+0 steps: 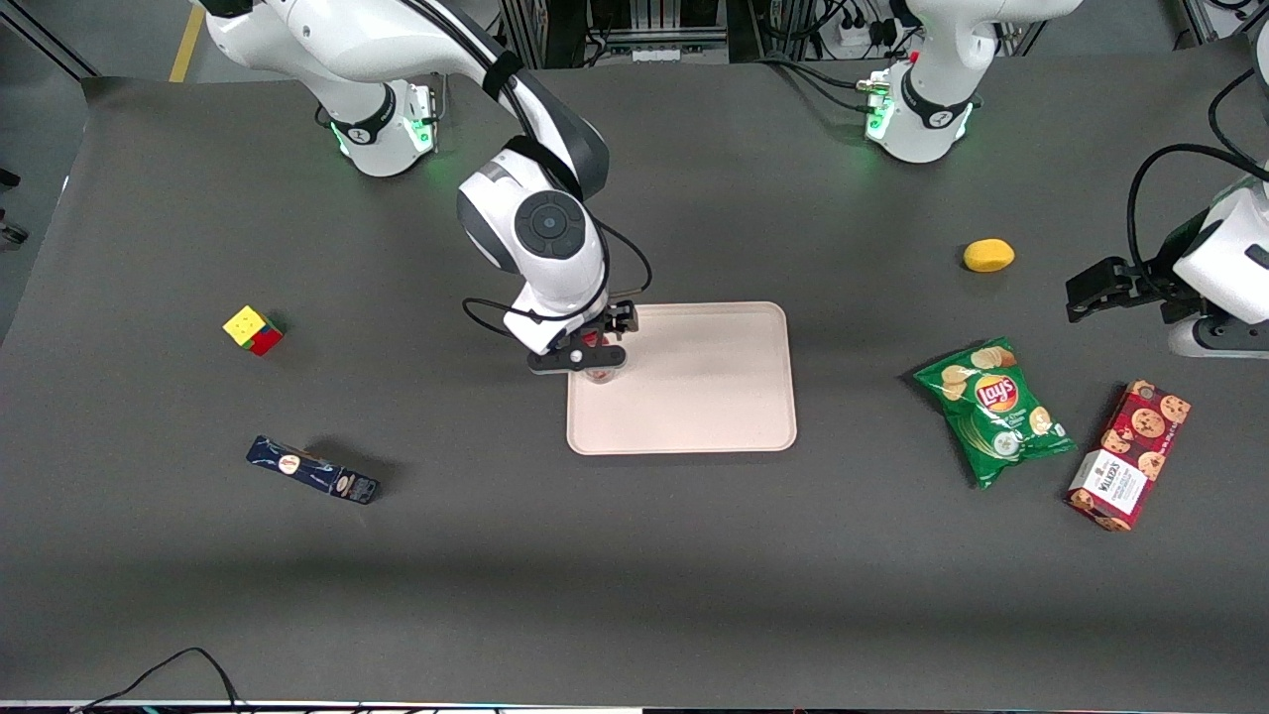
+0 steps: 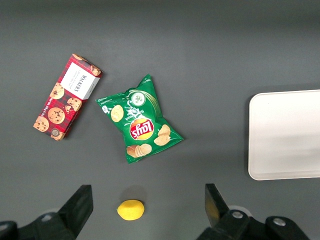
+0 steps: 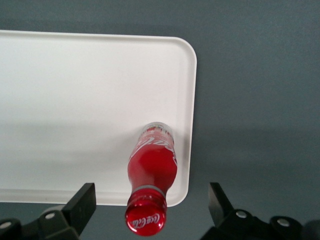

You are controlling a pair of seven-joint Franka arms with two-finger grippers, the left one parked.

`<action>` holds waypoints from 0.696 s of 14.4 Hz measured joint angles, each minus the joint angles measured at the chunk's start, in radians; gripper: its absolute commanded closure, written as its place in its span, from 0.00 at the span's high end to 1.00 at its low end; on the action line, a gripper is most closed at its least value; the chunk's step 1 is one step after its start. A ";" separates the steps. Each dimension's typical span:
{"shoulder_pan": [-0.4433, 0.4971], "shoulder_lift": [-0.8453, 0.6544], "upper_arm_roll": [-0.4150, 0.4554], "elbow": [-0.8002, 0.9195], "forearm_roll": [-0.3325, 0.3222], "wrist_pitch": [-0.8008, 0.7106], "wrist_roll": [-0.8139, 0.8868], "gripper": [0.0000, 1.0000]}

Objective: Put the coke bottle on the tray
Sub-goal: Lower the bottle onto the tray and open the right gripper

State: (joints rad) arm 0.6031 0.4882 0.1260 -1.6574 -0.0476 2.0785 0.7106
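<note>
The red coke bottle [image 3: 152, 162] stands upright on the pale tray [image 3: 75, 100], close to the tray's rim and corner at the working arm's end. My right gripper [image 3: 151, 205] is directly above it, open, with its fingers [image 3: 85, 200] wide on either side of the red cap and not touching it. In the front view the gripper [image 1: 593, 352] hangs over that tray edge and hides most of the bottle [image 1: 601, 374]. The tray [image 1: 704, 387] lies at the table's middle.
A colour cube [image 1: 254, 329] and a dark blue oblong box [image 1: 312, 470] lie toward the working arm's end. A green chips bag [image 1: 994, 409], a cookie box [image 1: 1130, 454] and a yellow lemon [image 1: 988, 255] lie toward the parked arm's end.
</note>
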 measured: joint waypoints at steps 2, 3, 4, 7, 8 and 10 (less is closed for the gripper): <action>-0.002 -0.010 -0.008 0.016 0.000 -0.018 0.000 1.00; -0.003 -0.019 -0.012 0.033 0.000 -0.046 0.000 1.00; -0.007 -0.030 -0.013 0.055 0.000 -0.083 0.000 1.00; -0.014 -0.063 -0.016 0.109 0.000 -0.177 -0.039 1.00; -0.017 -0.080 -0.022 0.121 0.005 -0.202 -0.078 1.00; -0.024 -0.135 -0.046 0.142 0.032 -0.257 -0.167 1.00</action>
State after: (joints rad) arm 0.5787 0.3527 0.0801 -1.5159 -0.0157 1.8212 0.5441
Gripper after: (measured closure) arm 0.000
